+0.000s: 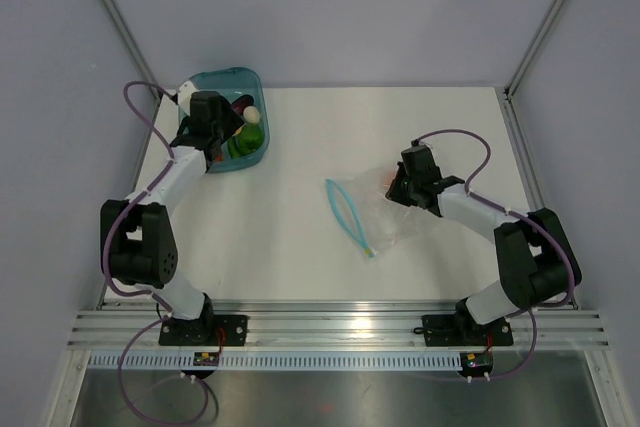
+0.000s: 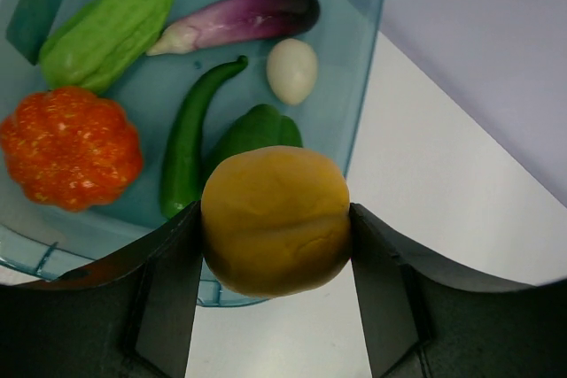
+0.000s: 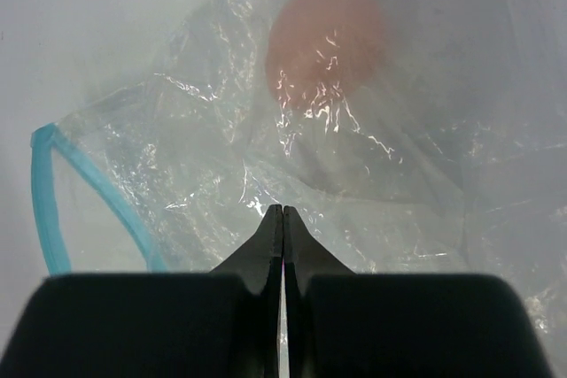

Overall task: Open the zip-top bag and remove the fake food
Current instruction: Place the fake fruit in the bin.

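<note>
While the left gripper (image 2: 275,223) pinched the lemon (image 2: 275,192) over the teal tub (image 1: 225,77) at ten o'clock, where six fake food pieces (image 2: 182,161) lay, the right gripper (image 3: 283,219) had its fingers pressed together on the zip-top bag (image 3: 204,157) toward three o'clock. One orange-red piece (image 3: 328,33) showed inside it, so the job looked nearly done.

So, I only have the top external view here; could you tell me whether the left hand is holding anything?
Observer: Yes, the left hand grips a yellow lemon just above the teal tub rim.
Operator: Thank you. Is the right hand closed?
Observer: The right hand is shut, pinching the clear plastic of the zip-top bag.
Operator: Is that bag empty?
Observer: No, one reddish-orange piece shows through the plastic inside it.
</note>
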Tool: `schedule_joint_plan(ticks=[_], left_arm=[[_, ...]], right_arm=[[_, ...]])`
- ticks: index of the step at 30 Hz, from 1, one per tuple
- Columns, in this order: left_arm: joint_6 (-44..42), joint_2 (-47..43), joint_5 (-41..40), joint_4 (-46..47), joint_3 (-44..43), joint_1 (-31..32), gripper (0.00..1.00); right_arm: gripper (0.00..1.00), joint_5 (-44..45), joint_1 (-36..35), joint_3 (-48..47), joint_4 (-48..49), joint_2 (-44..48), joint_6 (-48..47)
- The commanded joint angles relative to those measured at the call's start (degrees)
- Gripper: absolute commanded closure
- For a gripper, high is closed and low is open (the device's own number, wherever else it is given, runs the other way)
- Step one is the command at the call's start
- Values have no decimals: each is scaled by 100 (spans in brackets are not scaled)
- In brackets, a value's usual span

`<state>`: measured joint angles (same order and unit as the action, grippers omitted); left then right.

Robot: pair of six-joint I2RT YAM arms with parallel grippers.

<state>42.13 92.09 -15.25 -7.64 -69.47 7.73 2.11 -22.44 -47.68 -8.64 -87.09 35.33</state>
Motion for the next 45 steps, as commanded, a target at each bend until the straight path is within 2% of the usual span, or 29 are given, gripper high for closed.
schedule_joint_plan(ticks=[1, 5, 8, 9, 13, 16, 21, 26, 27, 30, 34, 38, 45], left_arm=[[138, 106, 355, 412, 83, -201, 63], [208, 265, 689, 509, 118, -412, 54], [252, 362, 900, 431, 92, -509, 40], [322, 371, 918, 395, 83, -544, 33], [393, 327, 980, 351, 127, -570, 18], [288, 257, 1006, 131, 74, -579, 1], [252, -130, 699, 219, 355, -632, 1], [295, -244, 1067, 35, 329, -711, 1], [461, -288, 1155, 69, 486, -711, 2], [1022, -622, 1803, 727, 1230, -694, 9], [1762, -921, 2157, 1482, 1963, -597, 11], [2097, -1149, 2219, 1897, 2517, -334, 12], [2036, -1764, 1789, 2205, 3150, 843, 13]], right_arm=[[100, 150, 38, 49, 223, 315, 150], [98, 167, 38, 118, 258, 438, 114], [96, 263, 38, 189, 310, 579, 105], [96, 272, 38, 215, 311, 614, 105], [93, 272, 38, 338, 407, 789, 62], [91, 299, 38, 356, 416, 842, 9], [87, 325, 37, 356, 407, 834, -44], [84, 466, 37, 496, 504, 1123, -123], [80, 501, 38, 540, 565, 1202, -140], [79, 641, 38, 698, 610, 1545, -184], [75, 817, 38, 690, 522, 1686, -255], [66, 1028, 29, 672, 425, 1765, -299], [39, 1642, 38, 655, 188, 1959, -369]])
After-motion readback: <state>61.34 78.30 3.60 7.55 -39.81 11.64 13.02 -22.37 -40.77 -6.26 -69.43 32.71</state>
